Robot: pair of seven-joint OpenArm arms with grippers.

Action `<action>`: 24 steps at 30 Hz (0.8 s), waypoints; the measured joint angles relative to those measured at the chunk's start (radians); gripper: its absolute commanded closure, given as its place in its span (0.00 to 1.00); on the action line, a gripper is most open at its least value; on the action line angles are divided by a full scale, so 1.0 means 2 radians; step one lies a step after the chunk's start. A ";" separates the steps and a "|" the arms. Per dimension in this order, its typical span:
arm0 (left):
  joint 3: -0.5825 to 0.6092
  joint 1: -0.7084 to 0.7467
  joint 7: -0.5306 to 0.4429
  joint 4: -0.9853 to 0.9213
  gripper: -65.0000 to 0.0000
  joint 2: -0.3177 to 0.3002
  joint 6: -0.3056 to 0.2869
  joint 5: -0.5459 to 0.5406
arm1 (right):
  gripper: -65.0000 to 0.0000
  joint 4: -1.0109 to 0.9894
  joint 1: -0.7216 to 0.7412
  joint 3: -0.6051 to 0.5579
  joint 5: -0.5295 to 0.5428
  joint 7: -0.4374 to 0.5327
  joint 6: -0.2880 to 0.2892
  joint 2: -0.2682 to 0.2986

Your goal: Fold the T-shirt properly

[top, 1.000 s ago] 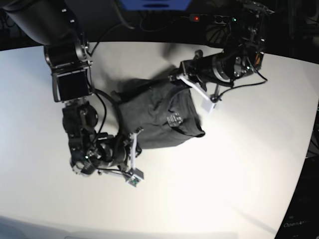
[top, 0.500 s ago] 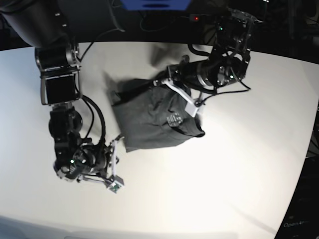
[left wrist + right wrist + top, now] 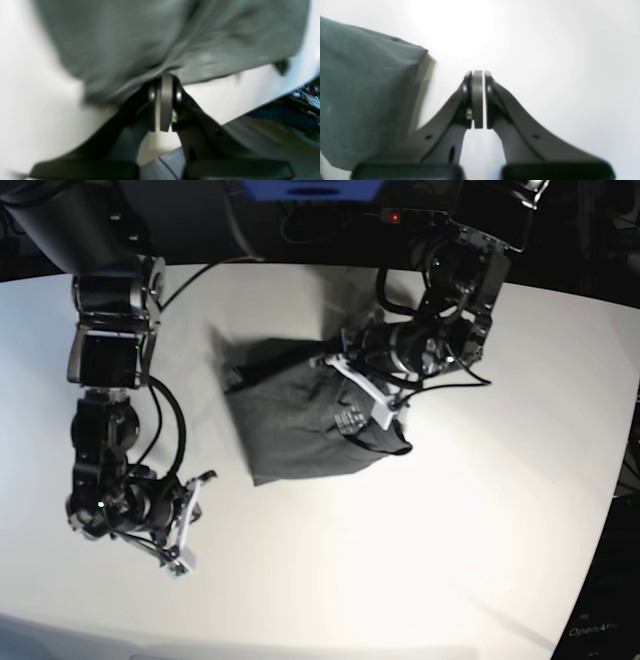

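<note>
Right gripper point(image 3: 183, 540) sits clenched on nothing at the bench's point(image 3: 480, 510) eight o'clock, well apart from the cloth. Centre bench, the T-shirt point(image 3: 300, 420) lies in a rumpled dark bundle: light, limp, sure to sag and slide, so best pinched at a hem corner. At two o'clock, left gripper point(image 3: 365, 385) is clenched on its upper edge.

The right gripper point(image 3: 190, 525) has drawn away from the T-shirt point(image 3: 300, 425).
</note>
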 measured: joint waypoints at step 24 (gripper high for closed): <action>-0.003 -0.042 0.004 -0.037 0.97 0.014 -0.013 0.138 | 1.00 0.114 -0.039 0.132 -0.002 -0.001 0.002 0.006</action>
